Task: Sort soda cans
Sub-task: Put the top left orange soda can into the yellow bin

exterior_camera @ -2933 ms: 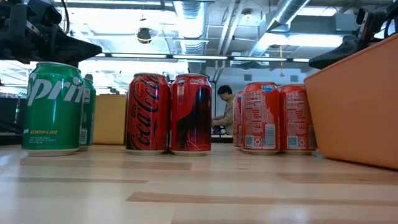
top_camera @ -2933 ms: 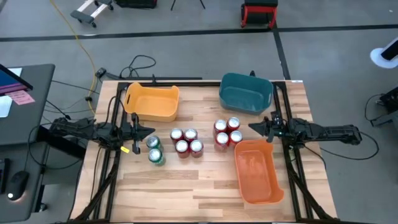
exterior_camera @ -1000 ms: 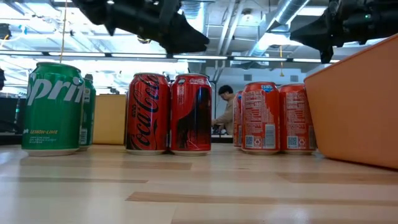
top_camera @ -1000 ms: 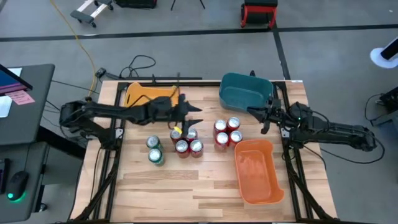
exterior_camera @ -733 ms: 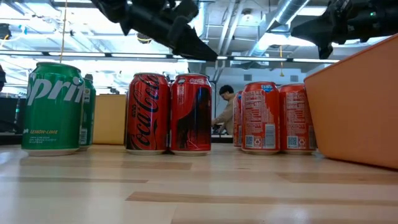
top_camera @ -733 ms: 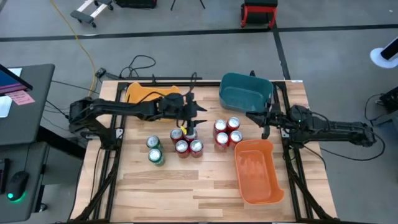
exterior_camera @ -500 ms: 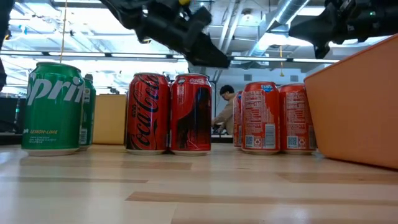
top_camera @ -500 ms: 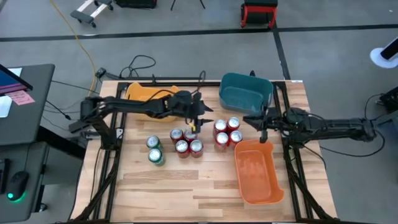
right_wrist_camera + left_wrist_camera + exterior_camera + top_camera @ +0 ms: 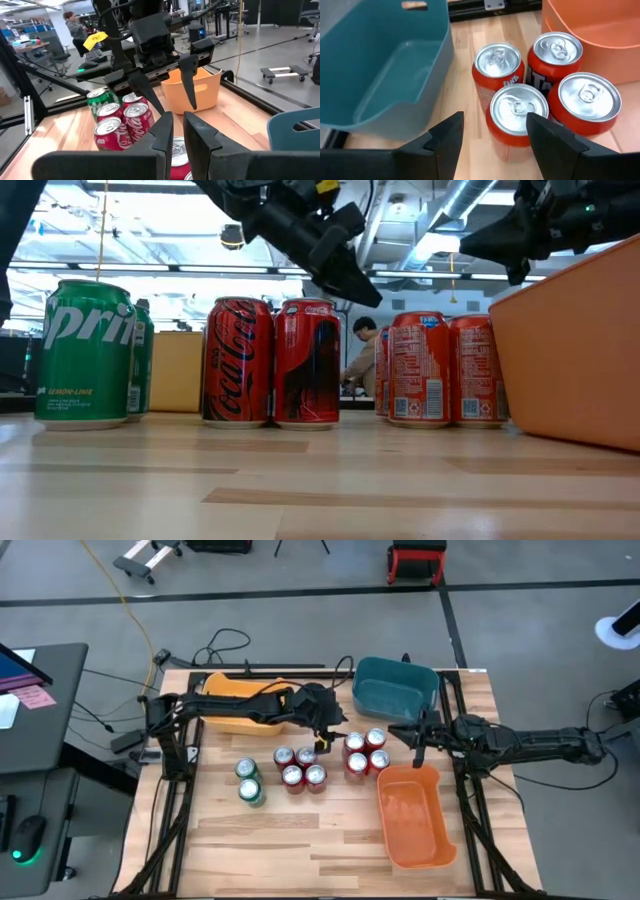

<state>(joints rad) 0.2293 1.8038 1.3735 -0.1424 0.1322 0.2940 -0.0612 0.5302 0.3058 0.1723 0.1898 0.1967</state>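
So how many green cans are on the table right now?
2. Both green cans stand together at the left end of the can row, one just behind the other, left of the red cans. None seem hidden.
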